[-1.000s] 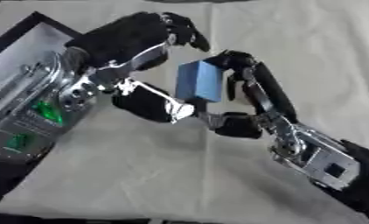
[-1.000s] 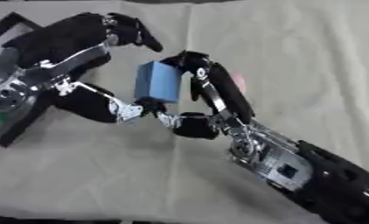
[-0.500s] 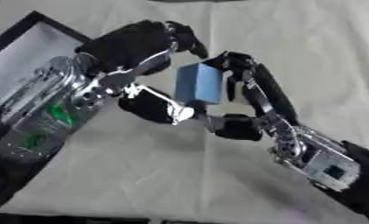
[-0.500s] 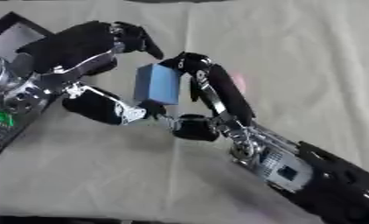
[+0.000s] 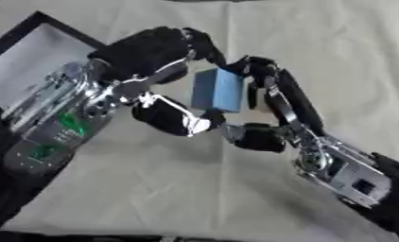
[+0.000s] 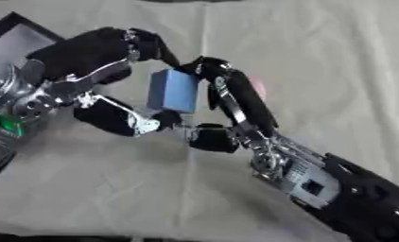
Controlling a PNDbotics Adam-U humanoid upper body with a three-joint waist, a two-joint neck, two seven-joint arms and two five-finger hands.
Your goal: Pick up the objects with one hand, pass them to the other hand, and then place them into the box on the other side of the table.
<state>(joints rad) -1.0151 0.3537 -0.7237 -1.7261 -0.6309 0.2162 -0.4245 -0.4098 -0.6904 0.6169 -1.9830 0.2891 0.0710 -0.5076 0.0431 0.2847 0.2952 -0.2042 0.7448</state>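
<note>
A light blue block (image 5: pixel 217 90) hangs above the cloth-covered table, held between the curled fingers (image 5: pixel 273 85) and thumb of my right hand (image 5: pixel 261 137), which reaches in from the lower right. My left hand (image 5: pixel 145 49) comes in from the left and brackets the same block. Its fingers arch over the block's top left corner and its thumb (image 5: pixel 176 119) sits just under the bottom edge. A narrow gap still shows on the left hand's side. The box (image 5: pixel 64 27), black-rimmed with a pale inside, lies at the upper left, partly hidden by my left forearm.
Beige cloth (image 5: pixel 343 56) covers the table, with bare room to the right and along the front. My left forearm (image 5: pixel 54 123) lies over the box's near side.
My left forearm has shifted slightly down and right, uncovering a little more of the box. Its fingers have lowered closer to the block's top. The right hand and block have held still.
</note>
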